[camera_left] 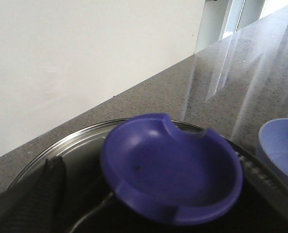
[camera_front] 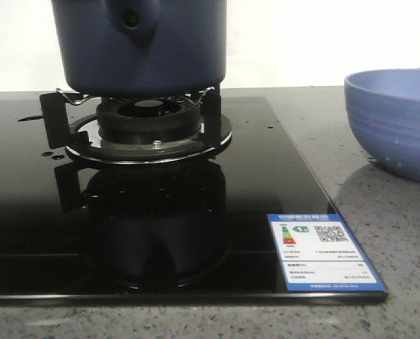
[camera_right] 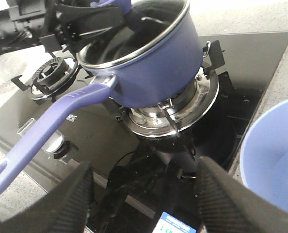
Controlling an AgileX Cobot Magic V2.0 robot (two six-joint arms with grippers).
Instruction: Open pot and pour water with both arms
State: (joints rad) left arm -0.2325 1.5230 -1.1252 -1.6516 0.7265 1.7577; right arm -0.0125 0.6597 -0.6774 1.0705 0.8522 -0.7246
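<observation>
The dark blue pot (camera_front: pixel 143 42) stands on the burner grate (camera_front: pixel 136 106), its side stub with a round hole facing the front view. In the right wrist view the pot (camera_right: pixel 153 63) is covered by its dark glass lid, and its long blue handle (camera_right: pixel 47 131) points out over the hob. The lid (camera_left: pixel 170 172) has a steel rim (camera_left: pixel 81 133) and a blue knob on top. My left gripper (camera_right: pixel 103 17) is open over the pot, its fingers on either side of the lid's knob. My right gripper (camera_right: pixel 144 208) is open and empty above the hob, near the handle.
A lighter blue bowl (camera_front: pixel 394 120) sits on the stone counter to the right of the black glass hob (camera_front: pixel 266 176). A second burner (camera_right: pixel 52 73) and a knob (camera_right: pixel 61 148) lie beyond the handle. An energy label (camera_front: pixel 322 251) is stuck on the hob's front corner.
</observation>
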